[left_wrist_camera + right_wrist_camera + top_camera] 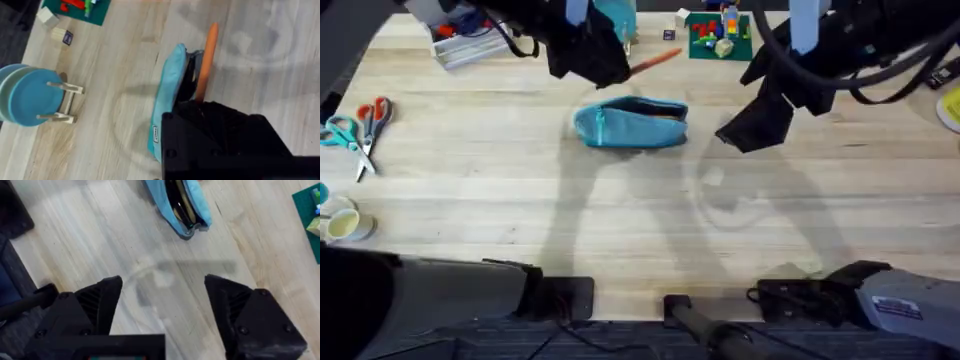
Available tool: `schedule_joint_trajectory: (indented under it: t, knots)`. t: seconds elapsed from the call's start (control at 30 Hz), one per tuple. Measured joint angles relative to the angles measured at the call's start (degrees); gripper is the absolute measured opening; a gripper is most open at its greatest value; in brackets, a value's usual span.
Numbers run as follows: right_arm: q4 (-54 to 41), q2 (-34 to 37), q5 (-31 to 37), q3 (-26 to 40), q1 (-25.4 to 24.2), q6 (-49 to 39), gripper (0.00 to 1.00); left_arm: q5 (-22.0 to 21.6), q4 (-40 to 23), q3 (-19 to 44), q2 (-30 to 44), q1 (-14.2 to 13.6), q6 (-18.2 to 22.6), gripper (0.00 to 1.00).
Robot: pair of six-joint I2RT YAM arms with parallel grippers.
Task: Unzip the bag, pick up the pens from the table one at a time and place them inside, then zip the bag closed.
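**Orange pen held over the open pouch**

Overhead view: the light blue pencil pouch (632,125) lies on the wooden counter (520,200), a little beyond the middle, with its zipper side open. The left pincer (620,72) hangs just behind the pouch and grips the orange pen (655,61), which points away from it to the far right. The right pincer (752,128) hovers to the right of the pouch, near it but not touching. Scissors (360,125) with orange and teal handles lie at the far left edge, well apart from the pouch.

Left wrist view: the orange pen (206,60) comes out from the closed left pincer (200,107) and lies above the open mouth of the pouch (167,90). I cannot tell if the pen touches the fabric. A teal disc on a wooden stand (30,95) is beside.

Right wrist view: the right pincer (162,297) is wide open and holds nothing. The open pouch (180,202) lies ahead of it, apart from the fingers (100,300); something yellowish shows inside the dark opening.
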Motion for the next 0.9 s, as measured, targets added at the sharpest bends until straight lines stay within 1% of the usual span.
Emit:
schedule_joint_trajectory:
  t: [0.13, 0.33, 0.9]
  knots:
    - [0.0, 0.0, 0.0, 0.0, 0.0, 0.0, 0.996, 0.0, -1.7, 0.0, 1.0, 0.0, 3.2, 0.041]
    - [0.0, 0.0, 0.0, 0.0, 0.0, 0.0, 0.997, 0.0, -1.7, 0.0, 2.7, 0.0, 5.6, 0.042]
    - [0.0, 0.0, 0.0, 0.0, 0.0, 0.0, 0.997, 0.4, -1.2, 0.0, 9.0, 0.0, 8.2, 0.042]
